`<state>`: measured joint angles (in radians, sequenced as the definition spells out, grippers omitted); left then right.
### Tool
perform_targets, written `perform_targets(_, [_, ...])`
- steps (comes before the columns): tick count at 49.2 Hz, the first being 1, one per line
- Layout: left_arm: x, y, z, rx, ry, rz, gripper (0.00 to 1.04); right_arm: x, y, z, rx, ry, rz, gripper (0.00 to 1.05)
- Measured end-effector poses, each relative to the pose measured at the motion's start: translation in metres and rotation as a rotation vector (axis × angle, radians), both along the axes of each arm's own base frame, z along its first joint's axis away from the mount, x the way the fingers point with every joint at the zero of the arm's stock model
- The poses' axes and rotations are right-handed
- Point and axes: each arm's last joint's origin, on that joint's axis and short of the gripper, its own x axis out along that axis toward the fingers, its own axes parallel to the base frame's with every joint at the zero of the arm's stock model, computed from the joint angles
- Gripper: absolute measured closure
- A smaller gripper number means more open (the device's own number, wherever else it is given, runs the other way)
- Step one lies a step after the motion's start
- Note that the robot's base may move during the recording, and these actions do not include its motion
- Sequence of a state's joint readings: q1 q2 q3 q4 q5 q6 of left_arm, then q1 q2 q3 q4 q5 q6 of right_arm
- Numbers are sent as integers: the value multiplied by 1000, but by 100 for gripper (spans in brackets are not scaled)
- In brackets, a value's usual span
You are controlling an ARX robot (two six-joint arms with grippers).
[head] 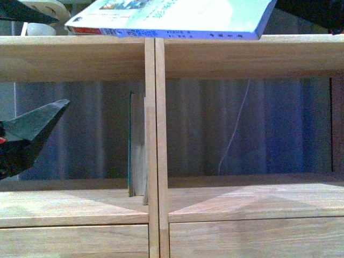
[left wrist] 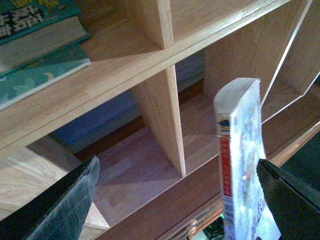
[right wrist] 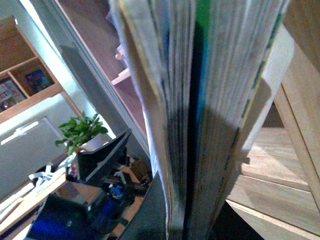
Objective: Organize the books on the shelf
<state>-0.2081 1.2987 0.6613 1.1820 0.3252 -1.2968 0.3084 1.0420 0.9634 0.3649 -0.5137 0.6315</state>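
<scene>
My right gripper [right wrist: 182, 220] is shut on the white paperback [head: 172, 19]. It holds the book flat, level with the top board of the light-wood shelf [head: 226, 56]. The book's page edges [right wrist: 210, 100] fill the right wrist view. My left gripper [left wrist: 177, 166] is open. The paperback, red marks on its spine [left wrist: 239, 160], stands between the left gripper's fingers, close to one finger [left wrist: 290, 200] and apart from the other. A teal-covered book [head: 135, 145] stands upright in the left compartment against the central divider [head: 155, 140]. Teal covers [left wrist: 35, 75] also show in the left wrist view.
The right compartment [head: 247, 129] holds only a thin white cord at its back. Drawer fronts [head: 75, 242] run below the compartments. A pale object [head: 45, 13] stands on the shelf top at the left. A potted plant [right wrist: 80, 131] and the other arm [right wrist: 100, 160] show in the right wrist view.
</scene>
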Motion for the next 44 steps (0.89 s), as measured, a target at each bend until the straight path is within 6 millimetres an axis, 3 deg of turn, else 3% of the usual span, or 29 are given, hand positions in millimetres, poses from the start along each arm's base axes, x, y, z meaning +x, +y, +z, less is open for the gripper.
perform_targets(11, [6, -20, 9, 47, -28, -36, 7, -5, 13, -17, -33, 36, 57, 97])
perform_targets(30, [6, -29, 11, 121, -44, -13, 8, -9, 24, -22, -36, 51, 90, 97])
perform_targets(35, [5, -30, 12, 138, -57, 7, 20, -9, 24, -23, -36, 54, 89, 97])
perform_targets(44, [2, -29, 15, 168, -79, 56, 51, -9, 24, -24, -34, 56, 80, 97])
